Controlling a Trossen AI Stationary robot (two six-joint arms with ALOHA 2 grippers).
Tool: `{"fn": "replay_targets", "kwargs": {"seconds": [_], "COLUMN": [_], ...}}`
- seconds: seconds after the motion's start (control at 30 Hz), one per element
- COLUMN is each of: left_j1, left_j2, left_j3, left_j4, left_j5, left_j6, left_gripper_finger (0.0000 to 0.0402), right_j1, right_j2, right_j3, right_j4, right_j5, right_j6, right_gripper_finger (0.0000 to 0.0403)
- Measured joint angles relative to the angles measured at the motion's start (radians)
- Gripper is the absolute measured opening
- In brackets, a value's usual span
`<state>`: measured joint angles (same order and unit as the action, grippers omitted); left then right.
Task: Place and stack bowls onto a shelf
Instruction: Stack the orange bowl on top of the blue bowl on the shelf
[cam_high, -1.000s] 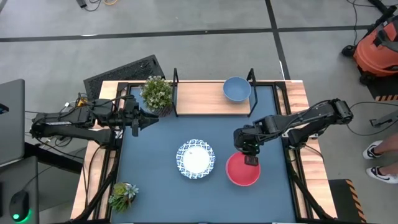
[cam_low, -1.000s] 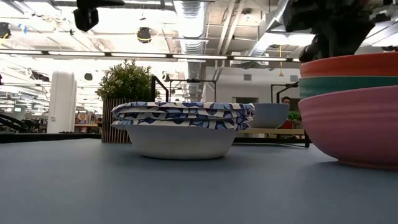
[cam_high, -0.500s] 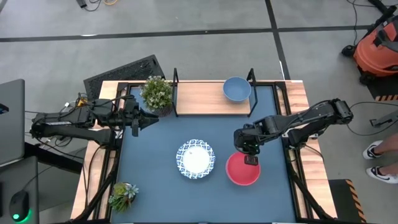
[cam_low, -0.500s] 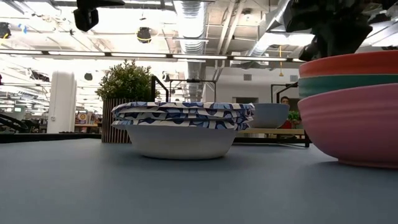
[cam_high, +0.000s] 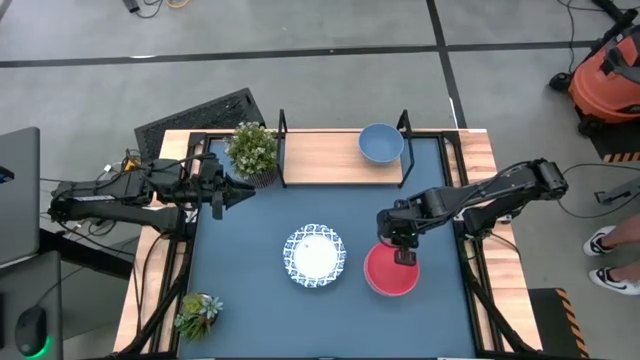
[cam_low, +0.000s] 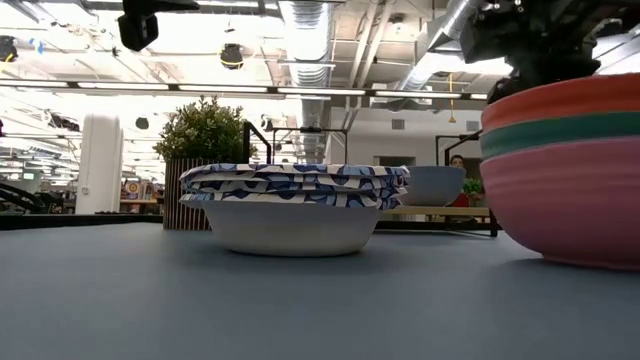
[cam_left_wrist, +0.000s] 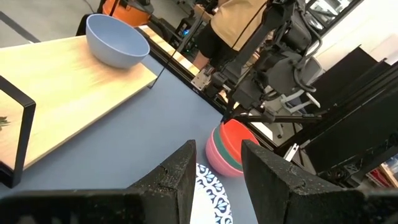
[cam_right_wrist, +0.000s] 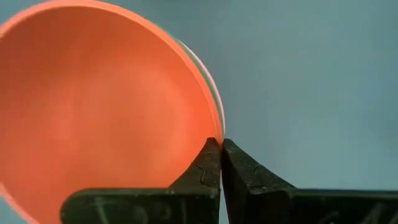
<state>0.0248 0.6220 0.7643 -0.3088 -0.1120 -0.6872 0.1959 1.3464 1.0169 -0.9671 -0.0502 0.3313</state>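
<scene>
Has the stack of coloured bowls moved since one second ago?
Yes. In the low view the coloured stack has settled level, its edge nearer the white patterned bowls lowered; the right gripper pinches its rim.

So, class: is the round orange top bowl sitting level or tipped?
Level: in the low view the round orange top bowl sits evenly, its rim pinched by the right gripper.

Your two arms are matte black, built of jointed segments with thin cables along them. The right gripper has tapered black fingers; the left gripper has tapered black ones too.
</scene>
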Motion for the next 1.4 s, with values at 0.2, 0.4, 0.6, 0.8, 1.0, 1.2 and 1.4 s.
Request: {"fn": "replay_targets", "kwargs": {"seconds": [0.2,0.4,0.6,0.8,1.0,1.2,1.4], "left_j1": [0.0,0.0,0.0,0.0,0.0,0.0,0.0], "left_j2": [0.0,0.0,0.0,0.0,0.0,0.0,0.0], "left_j3": [0.0,0.0,0.0,0.0,0.0,0.0,0.0], "left_j4": [0.0,0.0,0.0,-0.001,0.0,0.0,0.0], "left_j5": [0.0,0.0,0.0,0.0,0.0,0.0,-0.004], "left_j6": [0.002,0.013,0.013,0.013,-0.005,-0.012,-0.024], "left_gripper_finger": [0.0112,0.0112,0.0112,0.0112,0.0112,0.0112,0.0112], "right_j1": [0.0,-0.025,-0.124,-0.329,-0.642,-0.868,-0.951], "right_j2": [0.001,0.0,0.0,0.0,0.0,0.089,0.289], "right_j3": [0.051,0.173,0.331,0.491,0.557,0.649,0.82], "right_j4": [-0.02,-0.083,-0.237,-0.345,-0.298,-0.247,-0.282], "right_j5": [0.0,0.0,-0.001,0.005,0.015,0.027,0.026], "right_j6": [-0.008,-0.062,-0.173,-0.387,-0.559,-0.681,-0.829], "right_gripper_finger": [0.002,0.002,0.002,0.002,0.002,0.002,0.002]}}
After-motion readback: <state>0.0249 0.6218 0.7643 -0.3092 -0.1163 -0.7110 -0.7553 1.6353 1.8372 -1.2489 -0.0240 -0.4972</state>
